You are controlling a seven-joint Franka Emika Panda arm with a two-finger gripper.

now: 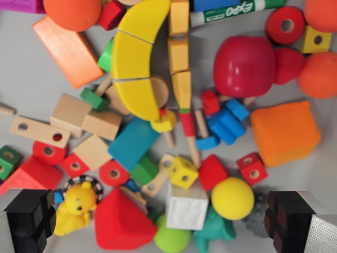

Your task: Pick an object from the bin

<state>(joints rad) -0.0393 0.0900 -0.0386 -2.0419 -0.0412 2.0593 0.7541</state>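
The gripper (160, 224) is hanging over the bin (23, 84) with its two black fingers spread wide apart and clamping nothing; one finger (29, 219) is showing at about eight o'clock in the wrist view and the other (287, 219) at about four o'clock. Lying in the gap between them, toward six o'clock, are a white block (187, 206), a yellow ball (232, 198), a red wedge (122, 221), a green ball (171, 240) and a teal toy (216, 229), all crowding against one another. A yellow bear (78, 206) is sitting just beside the finger on the wrist view's left, and a small grey piece (257, 219) is lying just beside the other finger. Further off, a yellow banana (138, 55) is curving toward twelve o'clock, a big red toy (247, 66) is resting near two o'clock, and an orange block (284, 132) is sitting at three o'clock, well apart from both fingers.
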